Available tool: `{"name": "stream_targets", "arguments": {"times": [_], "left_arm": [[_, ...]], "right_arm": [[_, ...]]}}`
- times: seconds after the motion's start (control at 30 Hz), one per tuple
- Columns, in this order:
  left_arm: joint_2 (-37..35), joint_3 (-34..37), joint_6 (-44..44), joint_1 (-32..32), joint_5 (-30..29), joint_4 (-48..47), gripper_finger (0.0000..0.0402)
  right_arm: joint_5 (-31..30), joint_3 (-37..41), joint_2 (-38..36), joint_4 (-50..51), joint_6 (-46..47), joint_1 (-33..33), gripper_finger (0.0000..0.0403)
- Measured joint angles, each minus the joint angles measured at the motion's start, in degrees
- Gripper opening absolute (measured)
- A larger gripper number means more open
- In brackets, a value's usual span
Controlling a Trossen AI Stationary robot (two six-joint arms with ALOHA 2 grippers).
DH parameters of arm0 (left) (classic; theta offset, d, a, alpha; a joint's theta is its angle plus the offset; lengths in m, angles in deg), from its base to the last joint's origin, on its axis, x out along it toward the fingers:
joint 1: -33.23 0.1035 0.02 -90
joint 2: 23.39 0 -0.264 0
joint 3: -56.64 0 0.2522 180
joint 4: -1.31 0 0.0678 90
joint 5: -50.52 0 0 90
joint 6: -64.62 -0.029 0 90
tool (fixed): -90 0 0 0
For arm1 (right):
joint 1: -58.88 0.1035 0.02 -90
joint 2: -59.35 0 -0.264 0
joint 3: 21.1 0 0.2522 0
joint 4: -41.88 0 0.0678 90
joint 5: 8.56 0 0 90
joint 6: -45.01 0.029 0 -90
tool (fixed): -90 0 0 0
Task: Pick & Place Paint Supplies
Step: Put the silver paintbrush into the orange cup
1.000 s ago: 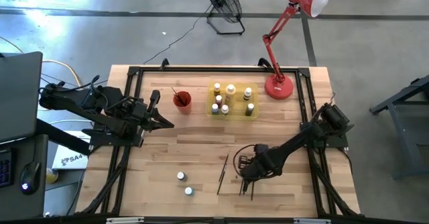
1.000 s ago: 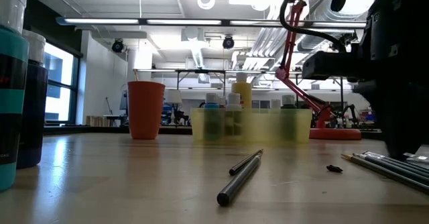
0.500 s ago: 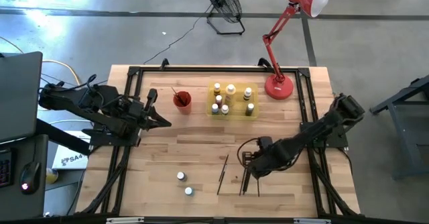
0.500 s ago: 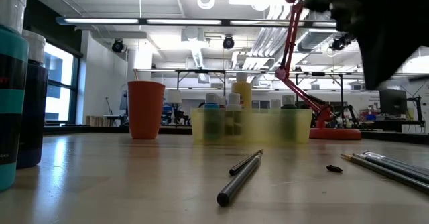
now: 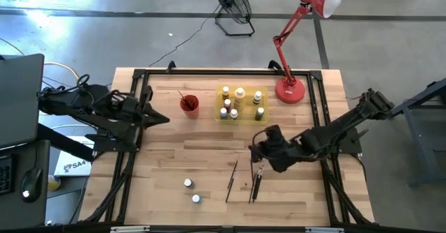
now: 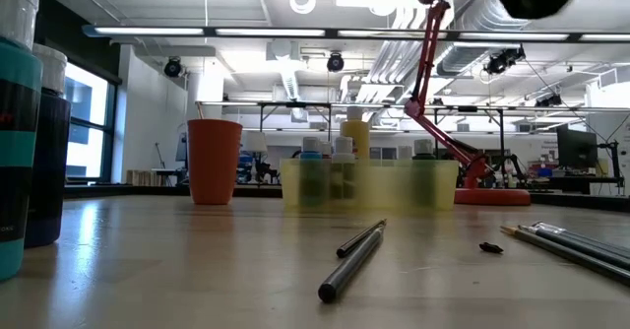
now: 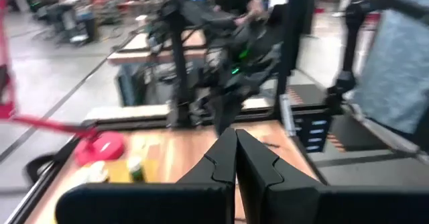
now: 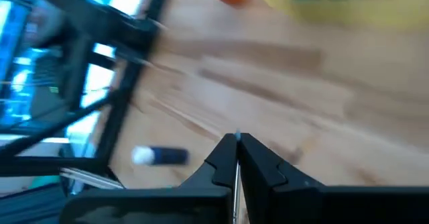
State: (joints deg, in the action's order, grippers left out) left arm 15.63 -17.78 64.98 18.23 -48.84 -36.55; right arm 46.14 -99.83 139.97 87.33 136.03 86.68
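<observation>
My right gripper (image 5: 254, 149) hangs shut above the table's right middle, with a thin paintbrush (image 8: 235, 184) caught in it. More dark paintbrushes (image 5: 254, 185) (image 5: 231, 181) lie flat below and to its left. Two white-capped bottles (image 5: 188, 183) (image 5: 196, 199) stand near the front edge. Several more bottles stand in the yellow tray (image 5: 266, 104) at the back. The red cup (image 5: 189, 105) beside the tray has a brush standing in it. Shut on nothing, my left gripper (image 5: 166, 119) waits at the table's left side. My right gripper pinches the paintbrush between its two fingers; only a thin pale stretch of it (image 8: 235, 192) shows, along the gap between them. The fingers slant down toward the table's left. The brush is lifted clear of the table, and the gripper hides the rest.
A red desk lamp (image 5: 289, 90) stands on the table's back right corner, and a black frame runs along the edges. Bare wood lies between the tray and the loose brushes. In the low view two brushes lie mid-table and others (image 6: 576, 245) at the right.
My right gripper has risen from the table beside the loose brushes and gone toward the far edge. It has tipped up from pointing down to a slant and stayed shut. My left gripper has drawn back a little toward the table's left edge.
</observation>
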Motion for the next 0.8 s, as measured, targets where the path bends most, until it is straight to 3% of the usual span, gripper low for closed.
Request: {"name": "stream_targets", "arguments": {"times": [0.47, 0.8], "left_arm": [[2.05, 0.0, 2.6, -0.02, -1.63, -3.22, 0.0001], [1.36, -0.07, 8.04, -0.01, -2.25, -9.74, 0.0001]], "right_arm": [[-0.33, 0.0, -0.47, -32.81, -39.53, -12.35, 0.0003], [5.56, 0.0, 2.79, -47.34, -52.27, -20.01, 0.0003]]}}
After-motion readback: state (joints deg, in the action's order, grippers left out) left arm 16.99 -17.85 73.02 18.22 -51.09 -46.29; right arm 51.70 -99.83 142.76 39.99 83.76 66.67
